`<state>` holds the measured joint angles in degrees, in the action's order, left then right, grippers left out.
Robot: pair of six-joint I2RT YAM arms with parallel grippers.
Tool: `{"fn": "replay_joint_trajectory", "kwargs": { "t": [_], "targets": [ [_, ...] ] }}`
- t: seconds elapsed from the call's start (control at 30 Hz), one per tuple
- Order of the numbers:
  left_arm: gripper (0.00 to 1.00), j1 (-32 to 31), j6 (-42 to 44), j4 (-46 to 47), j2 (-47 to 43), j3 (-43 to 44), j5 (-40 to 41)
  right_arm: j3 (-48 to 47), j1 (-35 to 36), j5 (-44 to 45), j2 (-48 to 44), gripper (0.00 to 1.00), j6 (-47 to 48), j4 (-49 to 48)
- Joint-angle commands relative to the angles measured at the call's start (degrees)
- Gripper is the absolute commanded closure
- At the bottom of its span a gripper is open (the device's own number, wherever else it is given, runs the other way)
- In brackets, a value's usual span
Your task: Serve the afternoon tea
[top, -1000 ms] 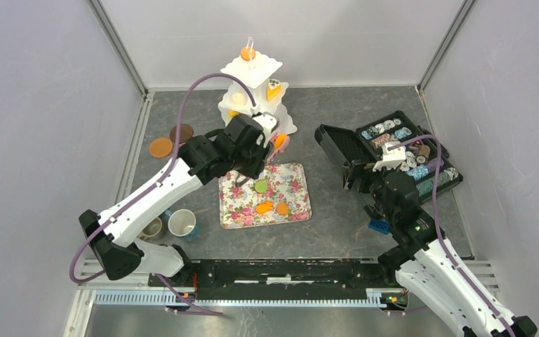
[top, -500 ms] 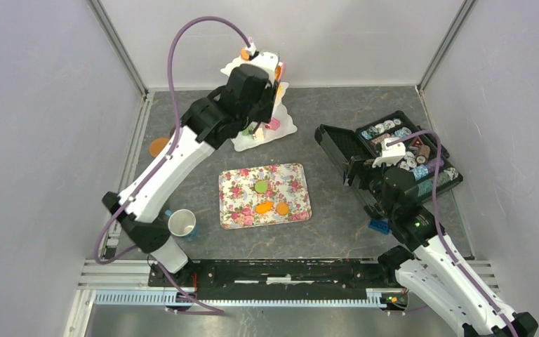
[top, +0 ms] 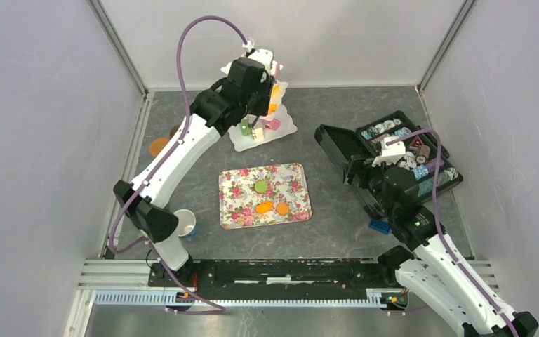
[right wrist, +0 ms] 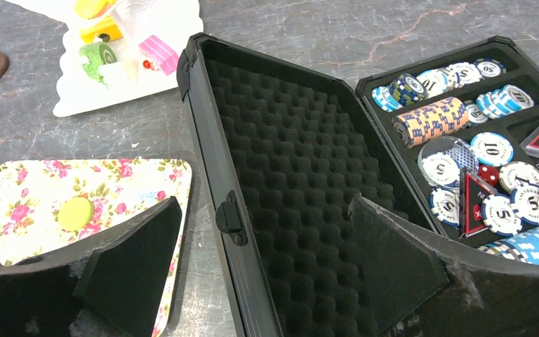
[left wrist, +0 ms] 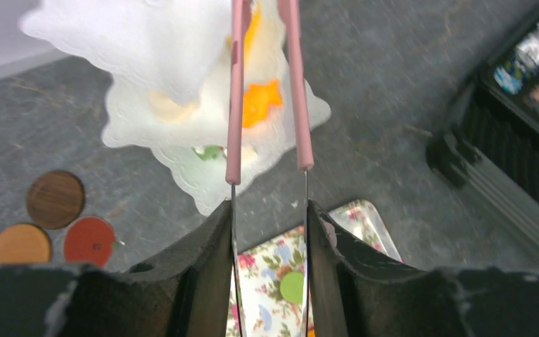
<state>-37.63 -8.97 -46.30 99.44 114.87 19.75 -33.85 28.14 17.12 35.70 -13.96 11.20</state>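
While the left gripper [left wrist: 268, 205] pinches its fingers narrowly on the thin metal arms of pink-tipped tongs [left wrist: 234, 105], a floral tray [left wrist: 267, 256] lies below, with a green biscuit [left wrist: 292, 286] showing between the fingers. Beyond the fingertips the tongs reach over a white tiered stand [left wrist: 147, 42]. There an orange cake [left wrist: 261, 100] shows between the two pink arms and a green cake [left wrist: 210, 152] sits just outside one. Three round saucers [left wrist: 55, 199] lie well off to the left of the fingers. The right gripper [right wrist: 264, 202] has its fingers spread wide, gripping nothing. The foam lid of an open black case [right wrist: 288, 140] lies between and beyond them, with chips [right wrist: 435, 119] farther right.
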Motion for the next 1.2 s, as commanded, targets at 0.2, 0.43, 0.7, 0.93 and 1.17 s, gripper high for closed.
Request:
{"fn": "replay_joint_trajectory", "kwargs": {
  "t": [0.2,0.43,0.7,0.93,1.17],
  "targets": [
    [0.71,-0.5,-1.9,3.4,-12.3,-7.4,-13.2,-2.4,0.2,-0.7,2.0,0.02,1.0,-3.7],
    [0.66,-0.5,-3.3,0.4,-18.5,-16.2,-19.5,-1.3,0.3,0.4,0.6,0.02,1.1,-2.9],
    [0.65,-0.6,-3.0,-9.7,-25.9,-31.2,-29.2,0.2,0.3,0.2,0.5,0.02,1.3,-3.2],
    [0.64,-0.9,-7.3,-10.8,-29.3,-44.8,-28.2,2.4,0.2,0.6,0.4,0.02,0.8,-4.4],
    [0.65,-1.0,-10.3,-5.7,-26.0,-50.1,-26.0,2.1,0.3,-0.9,1.6,0.02,0.6,-4.5]
  ]
}}
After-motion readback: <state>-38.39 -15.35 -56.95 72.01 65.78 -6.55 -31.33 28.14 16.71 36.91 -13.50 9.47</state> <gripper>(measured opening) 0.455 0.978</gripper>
